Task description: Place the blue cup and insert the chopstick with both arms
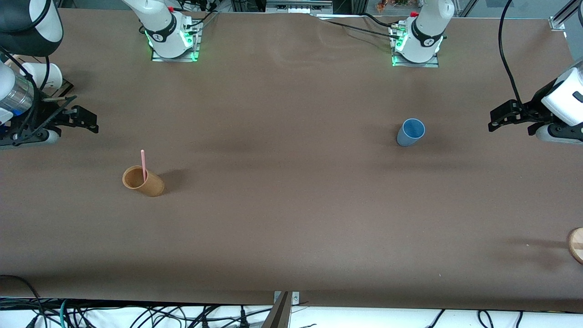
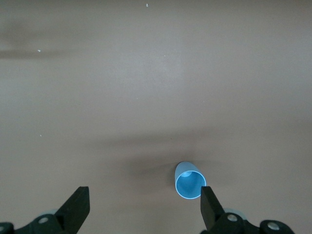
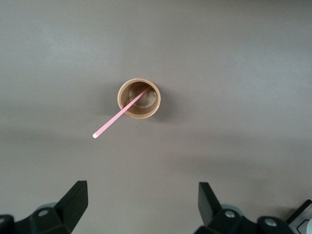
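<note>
The blue cup (image 1: 411, 132) stands upright and alone on the brown table toward the left arm's end. In the left wrist view the blue cup (image 2: 189, 181) shows its empty inside beside one finger (image 2: 208, 207), apart from it. My left gripper (image 1: 496, 119) (image 2: 145, 204) hangs open over the table at that end, holding nothing. The pink chopstick (image 1: 143, 165) (image 3: 114, 122) leans in a tan-brown cup (image 1: 143, 181) (image 3: 139, 99) toward the right arm's end. My right gripper (image 1: 84, 116) (image 3: 143, 202) hovers open and empty over that end of the table.
Both arm bases (image 1: 171, 34) (image 1: 419, 38) stand along the table's edge farthest from the front camera. A round wooden piece (image 1: 576, 244) pokes in at the left arm's end, nearer the camera. Cables lie below the near table edge (image 1: 291, 300).
</note>
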`<state>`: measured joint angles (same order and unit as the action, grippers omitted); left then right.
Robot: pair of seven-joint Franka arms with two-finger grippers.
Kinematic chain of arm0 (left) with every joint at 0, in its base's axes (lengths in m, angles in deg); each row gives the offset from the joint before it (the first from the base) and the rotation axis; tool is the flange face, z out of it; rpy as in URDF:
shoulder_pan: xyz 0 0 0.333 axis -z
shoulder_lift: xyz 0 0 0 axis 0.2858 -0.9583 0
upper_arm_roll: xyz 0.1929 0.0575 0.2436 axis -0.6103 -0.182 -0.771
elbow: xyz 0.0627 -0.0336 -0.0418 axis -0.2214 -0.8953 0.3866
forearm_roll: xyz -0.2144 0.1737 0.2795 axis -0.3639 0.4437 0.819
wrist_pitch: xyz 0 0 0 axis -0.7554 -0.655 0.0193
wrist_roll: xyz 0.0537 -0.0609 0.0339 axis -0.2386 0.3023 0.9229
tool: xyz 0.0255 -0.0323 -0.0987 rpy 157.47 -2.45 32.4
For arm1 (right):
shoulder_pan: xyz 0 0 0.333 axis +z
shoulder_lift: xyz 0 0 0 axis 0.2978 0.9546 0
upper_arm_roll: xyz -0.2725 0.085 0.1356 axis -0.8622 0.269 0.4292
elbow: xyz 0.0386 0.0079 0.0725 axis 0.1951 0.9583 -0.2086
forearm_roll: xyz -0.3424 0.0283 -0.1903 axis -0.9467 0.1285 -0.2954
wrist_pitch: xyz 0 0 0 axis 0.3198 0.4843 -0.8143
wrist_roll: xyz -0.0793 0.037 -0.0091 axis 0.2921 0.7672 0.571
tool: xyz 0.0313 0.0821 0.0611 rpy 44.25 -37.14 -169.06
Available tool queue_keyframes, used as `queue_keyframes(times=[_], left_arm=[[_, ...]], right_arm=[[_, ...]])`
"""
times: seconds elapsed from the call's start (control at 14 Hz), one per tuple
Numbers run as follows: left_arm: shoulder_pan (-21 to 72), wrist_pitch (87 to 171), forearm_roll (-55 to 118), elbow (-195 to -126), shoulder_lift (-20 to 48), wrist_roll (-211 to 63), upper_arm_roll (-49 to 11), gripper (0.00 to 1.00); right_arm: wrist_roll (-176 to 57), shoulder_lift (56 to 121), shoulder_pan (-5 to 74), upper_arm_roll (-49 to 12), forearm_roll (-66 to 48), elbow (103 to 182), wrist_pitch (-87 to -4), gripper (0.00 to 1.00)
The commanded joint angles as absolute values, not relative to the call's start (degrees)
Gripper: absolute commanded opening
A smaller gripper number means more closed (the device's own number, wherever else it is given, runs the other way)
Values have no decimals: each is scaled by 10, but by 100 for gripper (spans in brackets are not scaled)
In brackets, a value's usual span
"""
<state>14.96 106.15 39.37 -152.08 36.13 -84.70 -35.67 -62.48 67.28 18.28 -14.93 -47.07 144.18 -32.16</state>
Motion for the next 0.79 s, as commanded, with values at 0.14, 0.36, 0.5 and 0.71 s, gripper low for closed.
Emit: queue_keyframes(times=[0.14, 0.36, 0.5, 0.71], left_arm=[[148, 1055, 397, -1503, 353, -850, -354, 100], [148, 1055, 397, -1503, 353, -850, -354, 100], [148, 1055, 397, -1504, 353, -850, -354, 100], [148, 1055, 396, -1504, 353, -850, -354, 100]], right_arm=[[-626, 682, 183, -150, -459, 1426, -325, 100], [-626, 681, 183, -149, -459, 1425, -323, 100], [-626, 681, 183, -149, -459, 1425, -322, 100], [-626, 681, 183, -149, -459, 1425, -322, 100]])
